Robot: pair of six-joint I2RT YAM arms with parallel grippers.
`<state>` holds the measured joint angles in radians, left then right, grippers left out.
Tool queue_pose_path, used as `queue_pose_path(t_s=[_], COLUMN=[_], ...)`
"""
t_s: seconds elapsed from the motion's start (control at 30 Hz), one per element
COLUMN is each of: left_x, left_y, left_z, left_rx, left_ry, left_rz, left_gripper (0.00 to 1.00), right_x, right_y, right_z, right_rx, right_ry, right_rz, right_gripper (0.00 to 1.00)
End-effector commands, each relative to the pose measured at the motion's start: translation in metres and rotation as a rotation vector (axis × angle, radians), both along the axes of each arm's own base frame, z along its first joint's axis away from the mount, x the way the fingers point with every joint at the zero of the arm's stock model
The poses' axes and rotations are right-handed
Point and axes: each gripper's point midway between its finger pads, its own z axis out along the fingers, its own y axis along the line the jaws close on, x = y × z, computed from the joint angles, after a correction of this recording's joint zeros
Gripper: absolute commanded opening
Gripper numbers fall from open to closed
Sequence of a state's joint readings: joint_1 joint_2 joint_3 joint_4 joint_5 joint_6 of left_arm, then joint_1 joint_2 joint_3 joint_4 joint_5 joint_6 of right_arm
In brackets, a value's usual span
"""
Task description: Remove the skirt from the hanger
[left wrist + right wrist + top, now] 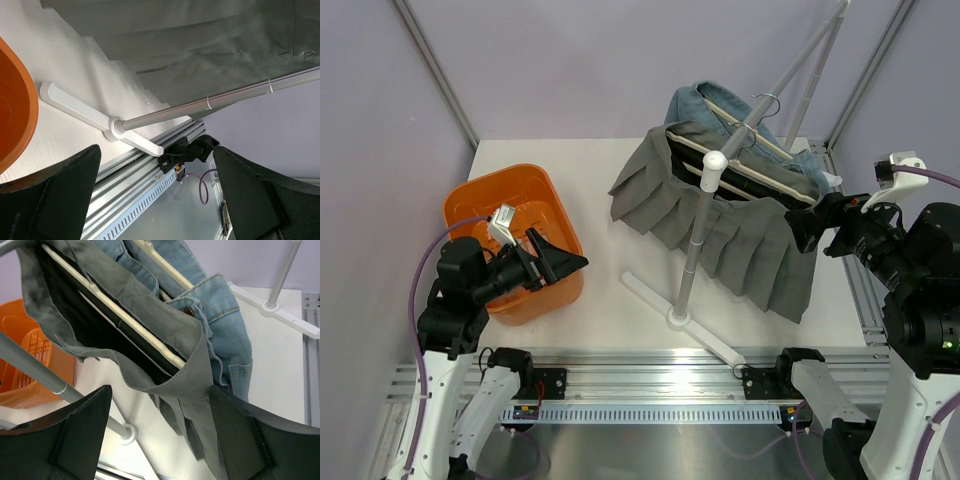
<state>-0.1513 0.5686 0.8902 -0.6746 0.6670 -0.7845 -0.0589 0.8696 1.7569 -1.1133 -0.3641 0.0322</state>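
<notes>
"Two arms — what is each doing?"

"At nine o'clock the left gripper (558,262) hangs over the orange plastic basket (470,205), jaws wide, holding nothing. Towards two o'clock the grey pleated fabric skirt (720,232) is still clipped on its cream bar hanger (165,349). At three o'clock the right gripper (160,390) stands wide around the waistband's end (192,385)."

"Which step?"

"The reach, I'd judge — next, close on the waistband and draw it off."
</notes>
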Motion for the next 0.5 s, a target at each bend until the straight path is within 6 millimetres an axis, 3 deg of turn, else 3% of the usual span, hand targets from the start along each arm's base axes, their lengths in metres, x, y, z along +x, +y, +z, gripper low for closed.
queue_pose_path(t_s=[0.0, 0.33, 0.47], left_x=[0.0, 0.002, 0.002], left_y=[-0.004, -0.006, -0.006], left_z=[0.021, 0.016, 0.014], left_rx=[-0.014, -0.023, -0.02], left_ry=[-0.094, -0.073, -0.071], left_rz=[-0.041, -0.045, -0.045], left_gripper=[0.99, 0.99, 0.99], right_x=[0.003, 0.004, 0.009], right_y=[0.008, 0.012, -0.01], right_z=[0.006, -0.008, -0.011], right_rx=[-0.015, -0.038, -0.073], right_ry=[-0.053, -0.037, -0.034], right_rz=[0.06, 0.102, -0.026], right_gripper=[0.85, 0.82, 0.82])
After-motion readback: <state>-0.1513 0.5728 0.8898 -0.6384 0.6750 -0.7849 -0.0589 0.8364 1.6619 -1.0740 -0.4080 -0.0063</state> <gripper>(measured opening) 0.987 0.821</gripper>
